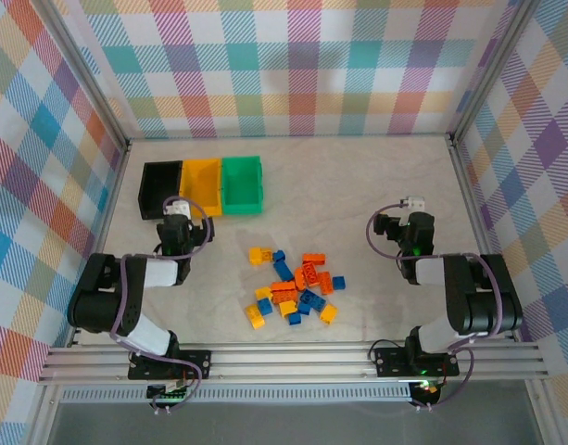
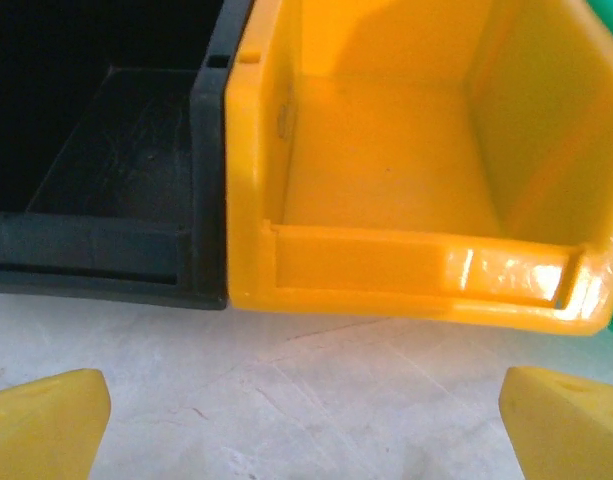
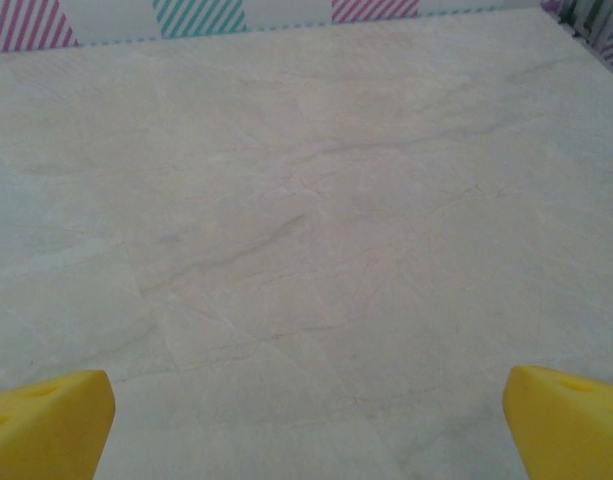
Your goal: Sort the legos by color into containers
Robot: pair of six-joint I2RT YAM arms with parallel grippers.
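The legos lie in a loose heap on the table, near the front middle and between the two arms, with yellow, blue and orange bricks mixed together. The containers stand joined in a row at the far left of the table: the black bin on the left, the yellow-orange bin in the middle and the green bin on the right. The left gripper is just in front of the black and yellow-orange bins. Its wrist camera looks into both, and the parts of their floors that show are bare. Its yellow fingers stand wide apart with only table surface between them, so it is released and grasps nothing. The right gripper is on the right side, well apart from the heap. Its fingers are also spread wide over the table, grasping nothing.
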